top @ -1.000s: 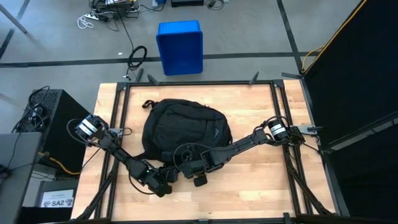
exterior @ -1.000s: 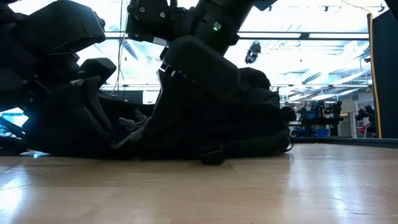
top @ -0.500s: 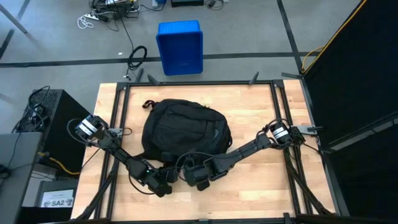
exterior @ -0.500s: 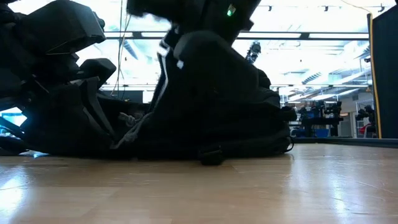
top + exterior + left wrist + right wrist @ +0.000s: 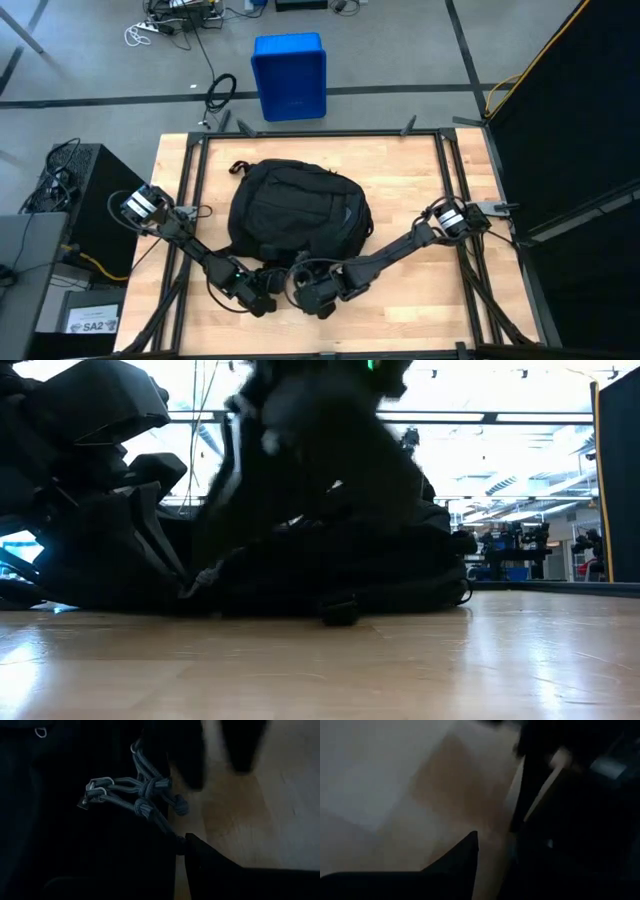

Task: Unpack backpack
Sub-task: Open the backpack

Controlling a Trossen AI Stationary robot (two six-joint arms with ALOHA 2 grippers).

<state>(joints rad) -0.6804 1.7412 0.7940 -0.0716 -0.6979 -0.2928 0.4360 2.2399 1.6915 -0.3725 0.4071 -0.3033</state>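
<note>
Near the front edge of the tabletop [image 5: 420, 310], the two claws sit close together just in front of the backpack [image 5: 298, 208]. The left claw [image 5: 262, 297] is clenched — its wrist view shows a grey knotted cord [image 5: 142, 795] against the black fabric right at its fingers, though whether the cord is pinched between them I cannot tell. The right claw [image 5: 308, 294] lies just beside it, low over the wood; whether it is released or grasping something cannot be told. The backpack lies flat across the middle of the tabletop, toward the left half. Beyond the far edge, a blue bin [image 5: 289, 75] stands on the floor.
</note>
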